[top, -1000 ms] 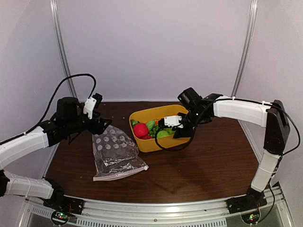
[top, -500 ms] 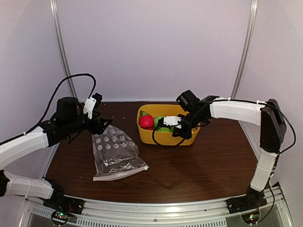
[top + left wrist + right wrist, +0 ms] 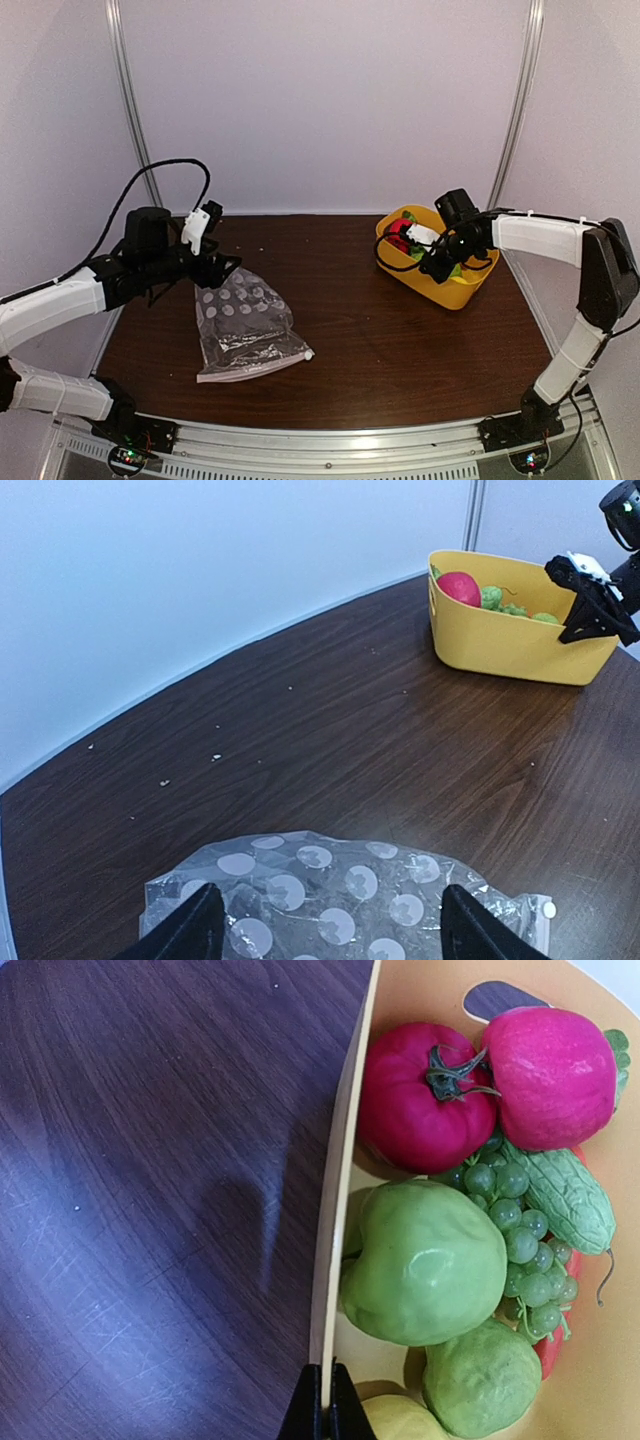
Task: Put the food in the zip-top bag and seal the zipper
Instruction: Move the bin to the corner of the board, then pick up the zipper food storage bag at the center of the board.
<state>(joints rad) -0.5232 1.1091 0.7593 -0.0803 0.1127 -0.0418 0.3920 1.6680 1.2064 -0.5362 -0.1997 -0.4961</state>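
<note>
The yellow basket (image 3: 452, 291) sits at the far right corner of the table (image 3: 400, 350), turned at an angle to the edges. The right gripper (image 3: 325, 1402) has its two fingers pressed nearly together on the basket's thin side wall, pinching the rim between them. All the food (image 3: 404, 236) lies inside the basket: a red tomato (image 3: 425, 1095) and a pink fruit (image 3: 548, 1075) at one end, a big green apple (image 3: 425, 1260) against the gripped wall, a bunch of green grapes (image 3: 515, 1240), a bumpy green gourd (image 3: 565, 1195), and a smaller green fruit (image 3: 480, 1380) close to the fingers. The bag (image 3: 245, 325) lies flat and crumpled on the left half of the table, well apart from the basket, with its white dots facing up. Its zipper (image 3: 255, 365) runs along the edge nearest the front of the table. The left gripper (image 3: 325, 930) hangs over the bag's far edge with its fingers spread wide and nothing between them; they do not touch the plastic.
</note>
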